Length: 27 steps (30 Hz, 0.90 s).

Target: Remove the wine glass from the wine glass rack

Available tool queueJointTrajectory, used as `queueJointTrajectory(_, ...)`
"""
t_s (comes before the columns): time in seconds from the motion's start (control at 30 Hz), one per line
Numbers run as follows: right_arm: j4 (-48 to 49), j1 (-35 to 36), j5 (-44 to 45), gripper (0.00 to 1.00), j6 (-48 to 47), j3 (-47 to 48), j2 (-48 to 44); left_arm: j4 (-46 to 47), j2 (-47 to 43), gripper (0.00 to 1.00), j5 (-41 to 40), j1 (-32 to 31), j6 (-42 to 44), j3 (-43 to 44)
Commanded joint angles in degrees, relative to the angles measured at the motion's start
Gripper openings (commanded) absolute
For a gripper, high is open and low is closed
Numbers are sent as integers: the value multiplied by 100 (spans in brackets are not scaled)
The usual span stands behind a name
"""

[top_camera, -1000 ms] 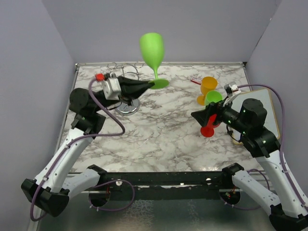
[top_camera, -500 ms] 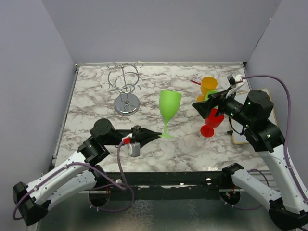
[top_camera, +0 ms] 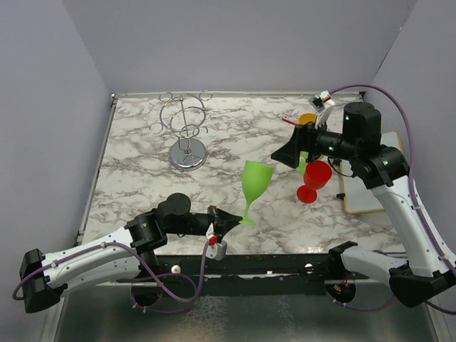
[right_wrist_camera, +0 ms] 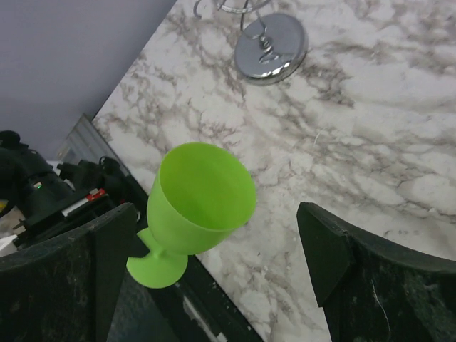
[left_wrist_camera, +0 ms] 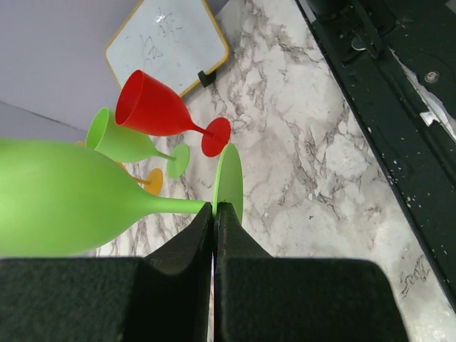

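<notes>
Left hand pinches wine glass foot, bowl cropped.

wine glass: lime green | wine glass rack: chrome | table: grey-veined marble | hidden cup: probably orange

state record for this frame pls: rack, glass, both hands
wine glass rack: far left, no glass on it
green wine glass: upright, off the rack, front centre
left hand: shut on the edge of the foot
right hand: open, holding nothing, camera looking down on the green glass
red glass: standing under the right arm
</notes>
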Motion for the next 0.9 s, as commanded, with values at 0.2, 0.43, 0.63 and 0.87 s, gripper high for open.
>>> queueJointTrajectory(0.2, -1176, -34, -1534, 88, -26, 199, 798, -425, 273, 0, -664, -647, 650, -63)
queueJointTrajectory(0.43, -1185, -29, -2151, 75, -125, -192, 913, -500, 577, 0, -700, -925, 704, -12)
queueJointTrajectory(0.63, -1127, -31, -2333, 74, -179, -653, 902, -582, 748, 0, -879, -1239, 775, -21)
queueJointTrajectory(0.87, -983, -25, -2746, 66, -80, -1195, 745, -642, 911, 0, -981, -1444, 804, -12)
